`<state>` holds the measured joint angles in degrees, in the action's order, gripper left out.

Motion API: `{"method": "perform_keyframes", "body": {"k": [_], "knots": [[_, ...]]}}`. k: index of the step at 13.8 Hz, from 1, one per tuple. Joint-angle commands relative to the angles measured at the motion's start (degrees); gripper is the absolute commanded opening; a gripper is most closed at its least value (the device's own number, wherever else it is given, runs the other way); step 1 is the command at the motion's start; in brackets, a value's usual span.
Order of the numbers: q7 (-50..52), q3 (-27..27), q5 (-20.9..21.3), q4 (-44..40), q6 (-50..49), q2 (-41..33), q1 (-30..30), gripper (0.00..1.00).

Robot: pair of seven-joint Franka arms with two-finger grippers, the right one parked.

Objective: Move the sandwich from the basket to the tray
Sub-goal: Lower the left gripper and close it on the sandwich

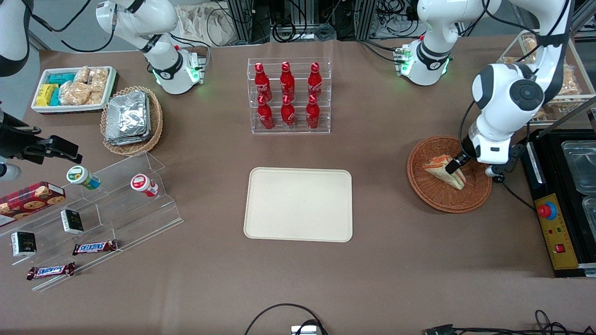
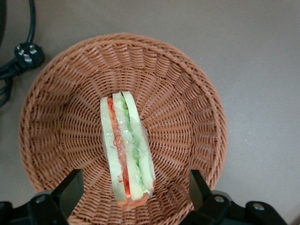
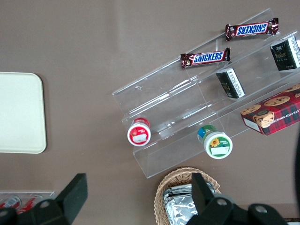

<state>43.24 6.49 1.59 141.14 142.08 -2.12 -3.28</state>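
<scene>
The sandwich, a plastic-wrapped white-bread wedge with red and green filling, lies in the reddish-brown wicker basket toward the working arm's end of the table. My gripper hangs well above it, open. In the left wrist view the sandwich rests on the basket's weave, and the gripper shows on both sides of one end of the wedge, each black finger standing clear of the bread. The cream tray lies bare at the table's middle, with its corner also in the right wrist view.
A clear rack of red bottles stands farther from the front camera than the tray. A black appliance with a red button sits beside the basket, and a black plug and cable lie just outside the basket's rim. A stepped acrylic shelf with snacks is at the parked arm's end.
</scene>
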Motion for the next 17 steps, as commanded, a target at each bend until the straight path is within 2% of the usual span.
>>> {"method": "perform_keyframes", "body": {"k": [1,9,13,15,17], "knots": [[3.2,-0.2,0.3,1.7,4.7,2.0,0.6,1.00],[6.6,-0.2,0.4,5.9,15.2,6.4,0.8,1.00],[6.6,-0.2,0.4,6.2,16.3,7.3,0.8,0.98],[6.6,-0.2,0.4,6.3,17.2,7.8,0.7,0.90],[6.6,-0.2,0.6,6.3,17.2,8.1,0.7,0.71]]}}
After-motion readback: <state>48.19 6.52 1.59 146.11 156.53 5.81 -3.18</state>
